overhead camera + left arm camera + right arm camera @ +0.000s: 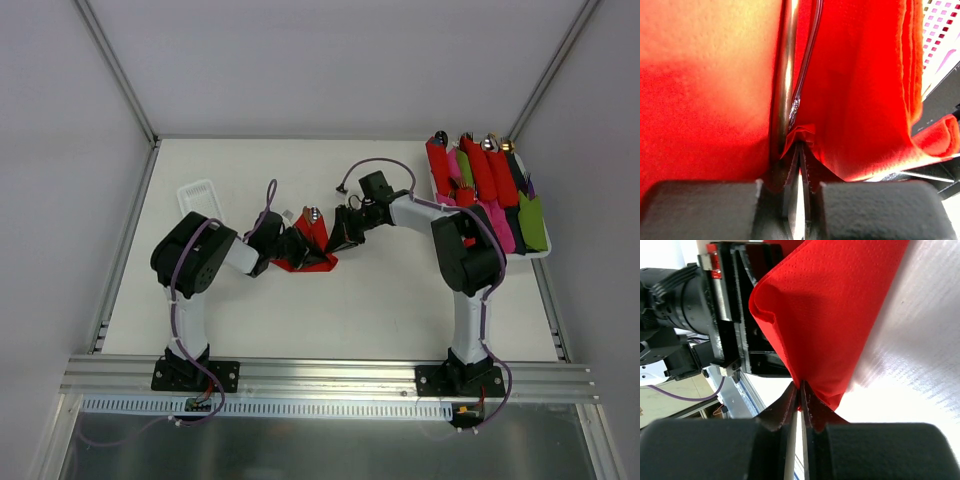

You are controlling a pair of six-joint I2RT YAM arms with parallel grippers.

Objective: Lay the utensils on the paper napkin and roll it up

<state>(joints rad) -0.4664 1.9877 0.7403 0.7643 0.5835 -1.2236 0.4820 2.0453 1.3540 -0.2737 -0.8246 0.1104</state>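
Holds the thin bright red paper napkin (308,256) at mid-bench between the two arms, folded up into a loose trough on the white bench (350,310). Grips it from both sides: with the left claw (800,150), pressed almost closed on a crumpled red fold just beside the slim silvery metal utensils (785,75); with the right claw (800,387), pinched tight on the opposite edge, nothing but paper in it. Seems meant to draw the sheet taut around the cutlery, handles cradled in the crease, ready for rolling. Shows from above only one shiny rounded spoon head and a brownish utensil end poking out at the far end of the red shape; buries any remaining pieces under paper and claws, so no counting them. Cannot tell whether the left fingers nip a handle along with the paper. Washes much of the left wrist view into a red-orange blur at close range. Leaves the white tray (543,254) of red, pink and green rolled bundles far right, well apart.
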